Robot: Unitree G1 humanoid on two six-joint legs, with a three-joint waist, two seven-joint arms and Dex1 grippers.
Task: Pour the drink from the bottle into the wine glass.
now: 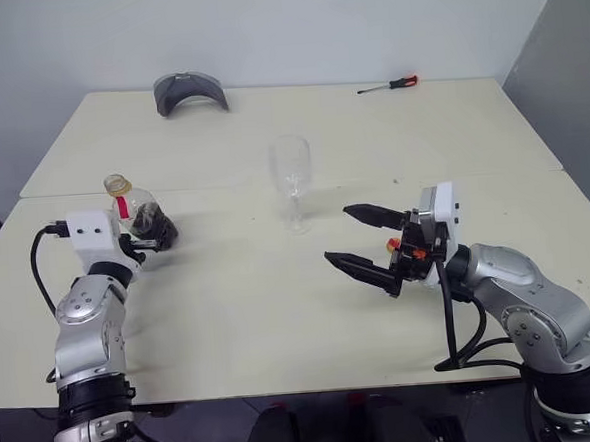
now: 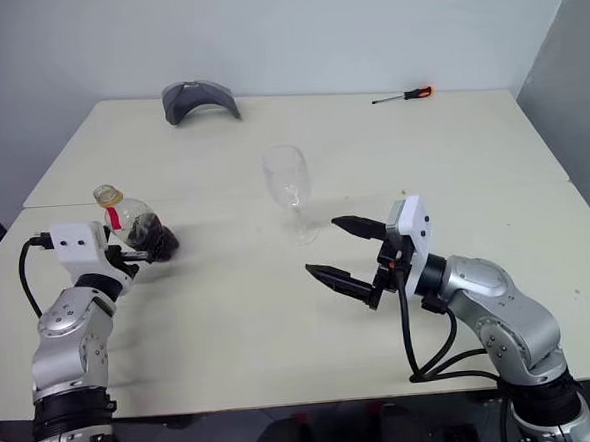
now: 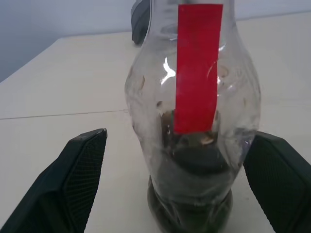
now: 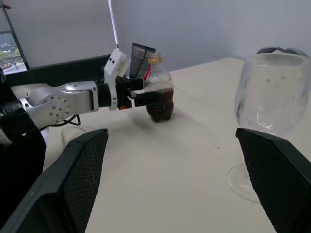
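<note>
The pale table [image 1: 281, 312] takes up most of the scene, made of two tops butted along a seam. At its far edge lies a grey curved object [image 1: 190, 91], and toward the far right corner a screwdriver [image 1: 389, 85] with a red handle; both sit well apart from the work area, and nothing lies between the arms and their targets.

The wine glass [image 1: 293, 181] stands upright near the table's middle, stem vertical, bowl empty. The bottle [image 1: 139, 215] stands upright on the left side, its long axis vertical, neck up, red tag strip facing the left arm. The drink [image 3: 192, 194] fills only its lower belly.

The left gripper [image 1: 148, 240] has its fingers spread wide on either side of the bottle, not pressing it. The right gripper [image 1: 361, 240] hovers just right of the glass, fingers spread wide and holding nothing.
</note>
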